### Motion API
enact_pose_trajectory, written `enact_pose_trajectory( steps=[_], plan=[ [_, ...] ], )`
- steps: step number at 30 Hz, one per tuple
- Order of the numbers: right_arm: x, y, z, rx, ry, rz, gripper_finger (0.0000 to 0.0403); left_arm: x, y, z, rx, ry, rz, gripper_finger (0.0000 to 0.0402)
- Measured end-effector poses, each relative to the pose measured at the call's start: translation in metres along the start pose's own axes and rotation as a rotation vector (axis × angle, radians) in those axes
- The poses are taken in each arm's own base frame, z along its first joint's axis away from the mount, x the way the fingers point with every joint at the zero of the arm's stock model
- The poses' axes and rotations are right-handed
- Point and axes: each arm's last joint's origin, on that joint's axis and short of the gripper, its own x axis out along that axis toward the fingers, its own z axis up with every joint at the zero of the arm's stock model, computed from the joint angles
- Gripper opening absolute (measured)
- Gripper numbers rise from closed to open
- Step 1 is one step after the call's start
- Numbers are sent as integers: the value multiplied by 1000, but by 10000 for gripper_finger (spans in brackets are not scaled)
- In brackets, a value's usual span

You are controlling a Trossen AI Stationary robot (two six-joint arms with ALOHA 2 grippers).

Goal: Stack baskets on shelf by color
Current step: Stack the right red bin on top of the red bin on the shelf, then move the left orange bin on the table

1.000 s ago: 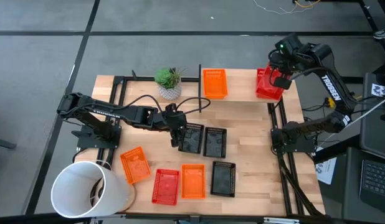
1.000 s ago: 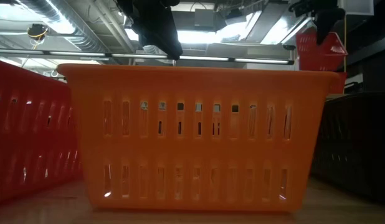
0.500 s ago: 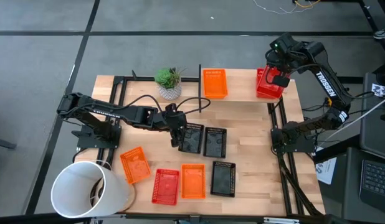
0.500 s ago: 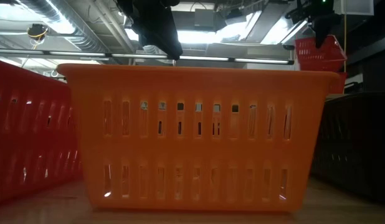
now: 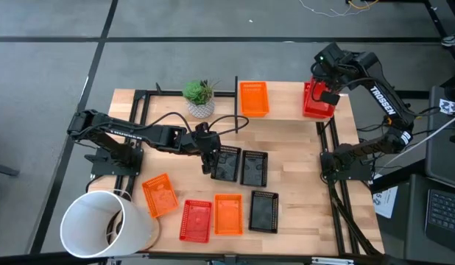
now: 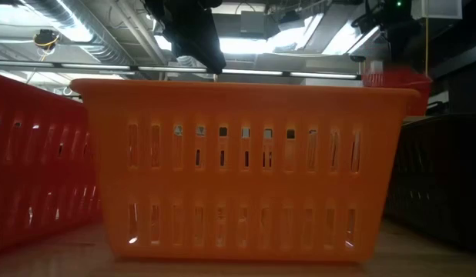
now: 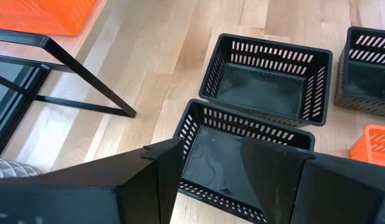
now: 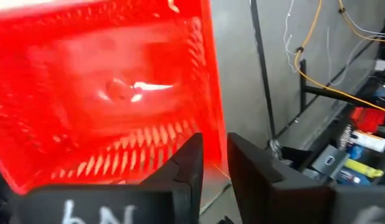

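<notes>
The left gripper (image 5: pixel 210 158) hangs open over a black basket (image 5: pixel 226 163) mid-table, while over at the shelf's (image 5: pixel 286 103) right end the right gripper (image 5: pixel 321 81) stands slightly parted at the red basket's (image 5: pixel 316 101) rim.

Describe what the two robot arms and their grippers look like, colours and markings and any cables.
Both arms are black, jointed and slim, with white TROSSEN lettering along a link. A black cable loops from the left arm by the left gripper. The right gripper has a green light on its wrist. The fingers are flat, dark, angular plates.
</notes>
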Motion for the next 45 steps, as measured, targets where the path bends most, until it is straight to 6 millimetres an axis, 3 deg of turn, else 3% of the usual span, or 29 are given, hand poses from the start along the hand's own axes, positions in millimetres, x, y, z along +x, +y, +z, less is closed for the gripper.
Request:
enact_pose_trajectory(
  steps=[9,14,17,24,30,35,38,45],
  plan=[
    [-8,3,1,-14,-12,-46,78,0,0,0,24,0,0,155],
    [-20,4,1,123,-76,-43,78,0,0,0,25,0,1,155],
    [-27,11,-1,201,-183,129,78,0,0,0,25,0,0,155],
    [-52,31,-10,410,-376,721,78,0,0,0,25,0,0,155],
    [-67,62,-27,326,-393,939,78,-1,-4,-2,5,21,-43,155],
    [-64,92,-43,312,-332,1002,78,-7,-19,-17,26,172,-238,155],
    [-57,110,-50,310,-309,1038,78,-16,-29,-35,-44,372,-303,155],
    [-39,148,-44,289,-330,1052,78,-41,-54,-75,-140,769,-198,147]
  ],
)
